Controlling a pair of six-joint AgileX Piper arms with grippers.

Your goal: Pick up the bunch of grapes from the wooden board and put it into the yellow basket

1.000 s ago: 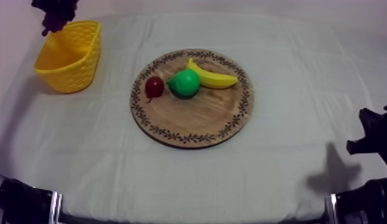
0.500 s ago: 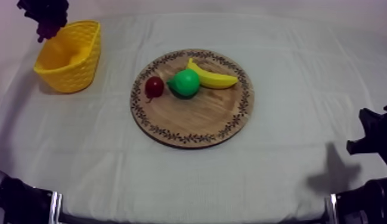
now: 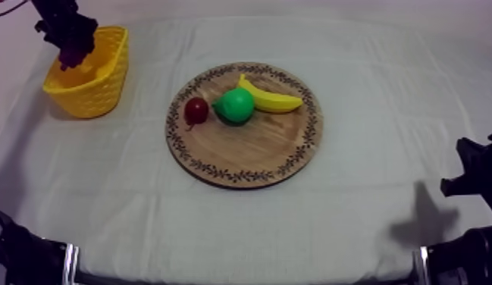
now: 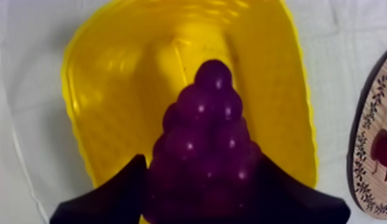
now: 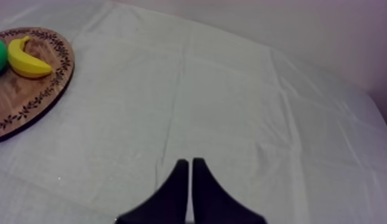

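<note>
At ten o'clock on the table, our left claw (image 4: 201, 199) is gripping the bunch of grapes (image 4: 210, 131). We are bringing it lower than half a second ago, over the mouth of the yellow basket (image 4: 106, 95), so release looks close. The wooden board (image 3: 249, 155) is sitting mid-table. At four o'clock our right claw (image 5: 191, 176) is resting, pinched narrow.

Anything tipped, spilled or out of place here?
Nothing stands out. The left hand holds the bunch of grapes over the yellow basket, as the task wants. The banana, pear and small red fruit lie on the wooden board, none off its rim. The right hand is shut over the cloth.
</note>
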